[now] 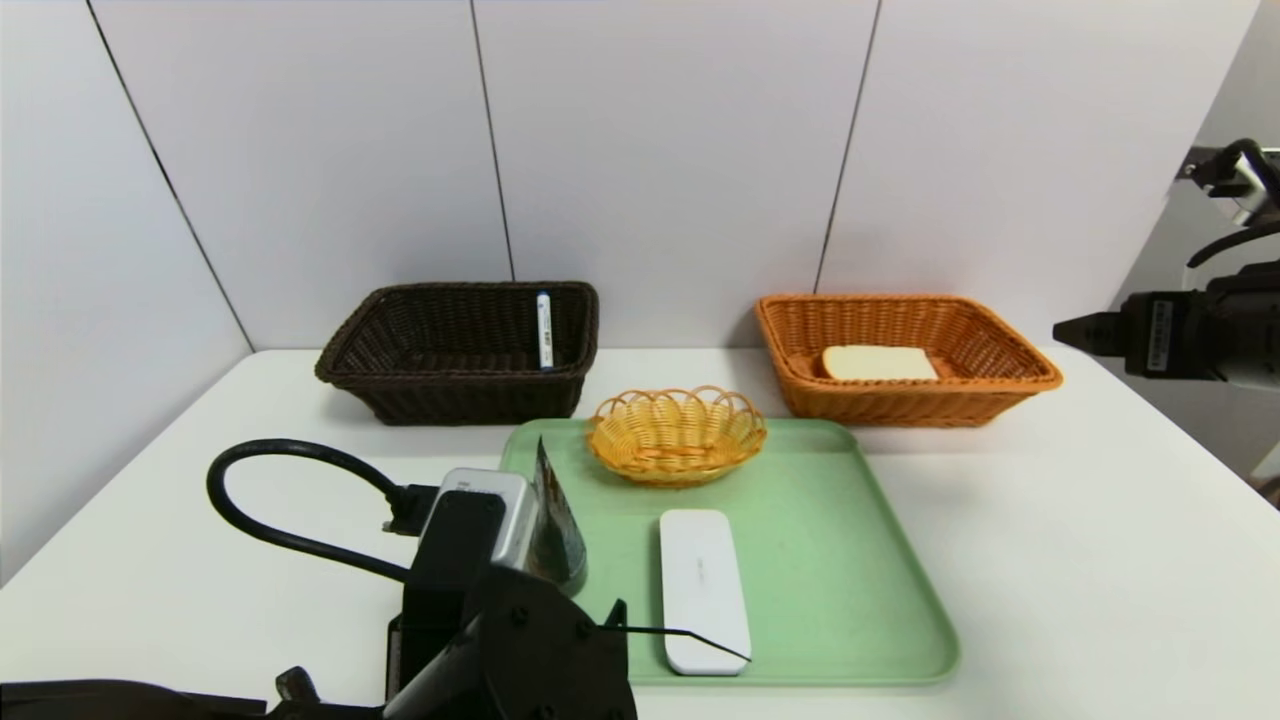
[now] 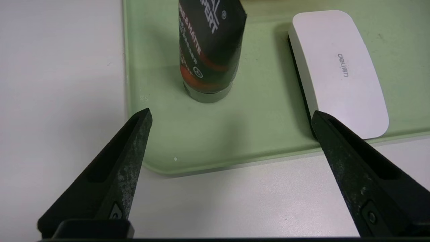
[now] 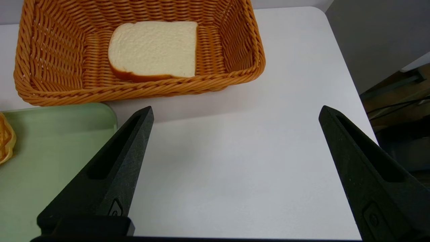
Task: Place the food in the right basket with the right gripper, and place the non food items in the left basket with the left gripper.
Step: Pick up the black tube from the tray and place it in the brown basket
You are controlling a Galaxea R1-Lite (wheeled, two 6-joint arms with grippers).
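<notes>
The food, a slice of bread, lies in the orange right basket. A white marker with a blue cap leans inside the dark brown left basket. On the green tray stand a dark cone-shaped packet and a flat white case. My left gripper hovers open over the tray's near left corner, short of the packet, nothing between its fingers. My right gripper hangs open and empty to the right of the orange basket.
A small round yellow wicker basket sits at the tray's far edge. A black cable loops from my left wrist over the white table. White wall panels close the back; the table's right edge drops off near my right arm.
</notes>
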